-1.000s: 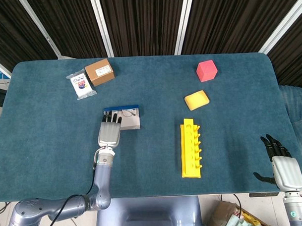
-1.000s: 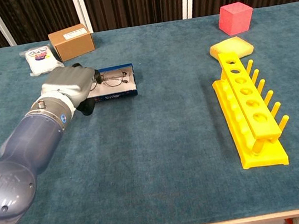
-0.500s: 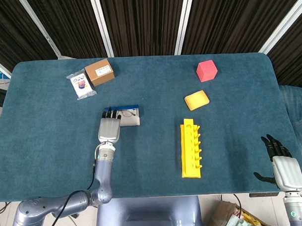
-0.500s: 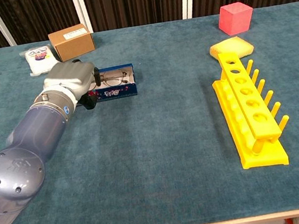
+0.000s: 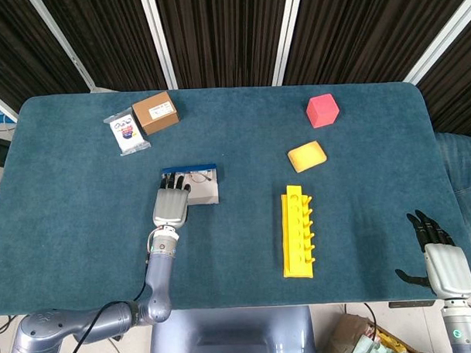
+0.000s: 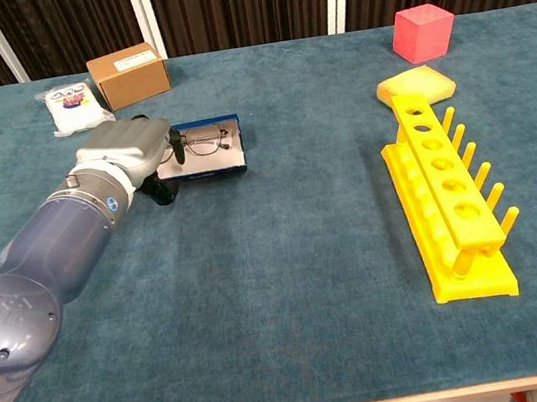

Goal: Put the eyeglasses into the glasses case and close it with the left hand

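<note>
The glasses case (image 5: 203, 188) lies open on the blue table (image 5: 74, 221), left of centre, with a blue rim and a pale lining. The thin-framed eyeglasses (image 5: 198, 178) lie inside it. My left hand (image 5: 171, 203) reaches in from the near side, and its dark fingertips (image 5: 172, 180) rest on the case's left end. In the chest view the left hand (image 6: 125, 152) covers that end of the case (image 6: 207, 162), with the eyeglasses (image 6: 201, 142) showing beside it. My right hand (image 5: 438, 256) hovers over the table's near right corner with its fingers spread, holding nothing.
A brown box (image 5: 155, 112) and a small plastic packet (image 5: 126, 133) sit at the back left. A pink cube (image 5: 323, 110), a yellow sponge (image 5: 307, 155) and a yellow peg rack (image 5: 297, 231) stand on the right half.
Half a second ago the case's near flap stood tipped up against my left hand; now it lies flat again. The hand has shifted slightly. My right hand has not moved.
</note>
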Robot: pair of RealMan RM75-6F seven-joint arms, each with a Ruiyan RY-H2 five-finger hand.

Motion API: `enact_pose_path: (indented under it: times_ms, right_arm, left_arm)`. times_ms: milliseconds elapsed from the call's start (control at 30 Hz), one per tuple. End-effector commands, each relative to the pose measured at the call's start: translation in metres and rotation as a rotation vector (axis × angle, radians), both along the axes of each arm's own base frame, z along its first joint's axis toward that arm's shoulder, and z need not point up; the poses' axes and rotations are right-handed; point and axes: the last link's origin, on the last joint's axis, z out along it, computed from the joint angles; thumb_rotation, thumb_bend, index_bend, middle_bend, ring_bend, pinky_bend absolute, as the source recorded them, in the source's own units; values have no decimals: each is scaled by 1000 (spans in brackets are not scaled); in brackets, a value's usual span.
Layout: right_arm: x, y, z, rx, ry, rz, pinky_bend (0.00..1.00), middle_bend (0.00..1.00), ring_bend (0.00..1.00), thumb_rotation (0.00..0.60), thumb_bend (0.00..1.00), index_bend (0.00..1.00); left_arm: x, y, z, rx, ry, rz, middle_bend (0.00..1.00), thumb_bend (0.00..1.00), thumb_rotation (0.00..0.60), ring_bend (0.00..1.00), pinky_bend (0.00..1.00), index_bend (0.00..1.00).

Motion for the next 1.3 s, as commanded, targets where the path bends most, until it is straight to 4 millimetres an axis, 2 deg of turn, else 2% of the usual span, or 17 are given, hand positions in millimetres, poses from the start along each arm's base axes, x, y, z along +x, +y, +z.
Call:
enact_pose_path:
  times_ms: [33, 300, 567, 767, 1300]
  right_arm:
    - [0, 0, 0, 2, -1, -2, 187, 10, 88, 600, 185, 0]
    - [0, 0, -1, 5, -7, -12, 187, 12, 88, 600, 185, 0]
    - [0, -1, -1, 7, -11, -15, 187, 12, 88, 600, 185, 0]
    - [0, -1, -1, 9, -12, -15, 187, 12, 88, 600, 184, 0]
    - [0, -2, -2, 24, -4, -20, 187, 18, 88, 600, 184, 0]
  left_arm:
    - [-1, 1, 1, 5, 1, 2, 157, 441, 600, 40, 155, 353]
    - [-2, 2, 2, 12, -5, 3, 159, 445, 600, 43, 155, 409]
    - [-6, 5, 3, 26, -4, 16, 169, 520, 600, 54, 155, 451]
    - [-6, 6, 6, 39, -2, 12, 178, 528, 600, 54, 156, 489]
    - [-6, 9, 8, 49, -2, 13, 178, 526, 600, 54, 155, 439]
